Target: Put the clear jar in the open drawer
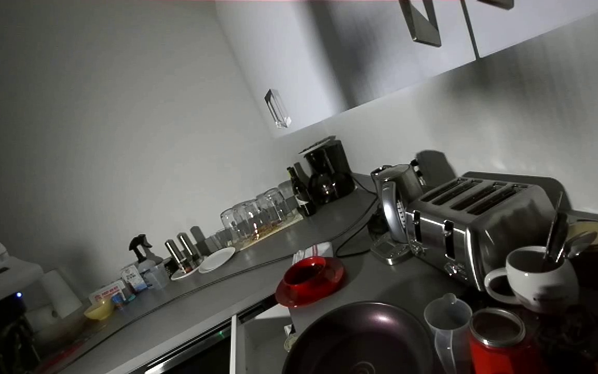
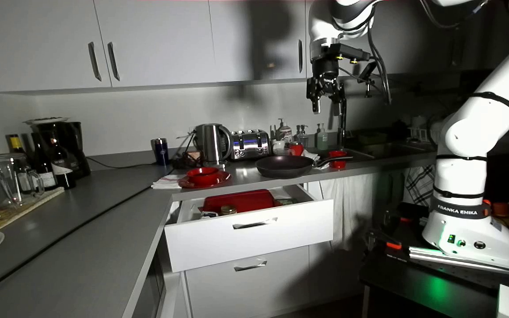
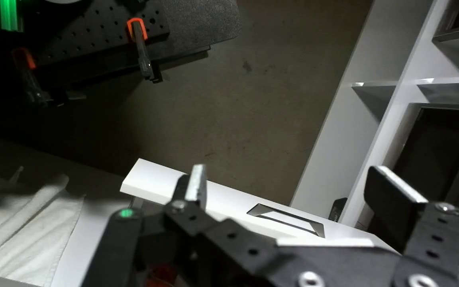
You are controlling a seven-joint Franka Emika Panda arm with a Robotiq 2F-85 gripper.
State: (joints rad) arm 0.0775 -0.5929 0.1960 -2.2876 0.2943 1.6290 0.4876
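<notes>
The gripper (image 3: 293, 181), spread with nothing between its jaws so it can presumably grasp next, hangs higher than the drawer (image 2: 250, 240), seemingly pulled out to receive the jar (image 1: 449, 330), in my judgement the clear one lower than the gripper, beside the red can (image 1: 499, 354).

Frying pan (image 1: 358, 345) near open drawer (image 1: 260, 337)

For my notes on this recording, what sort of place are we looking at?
Most likely a kitchen, though whether in a home or an office the views don't settle: a kettle and a toaster stand on the counter, near a frying pan, below wall cupboards.
</notes>
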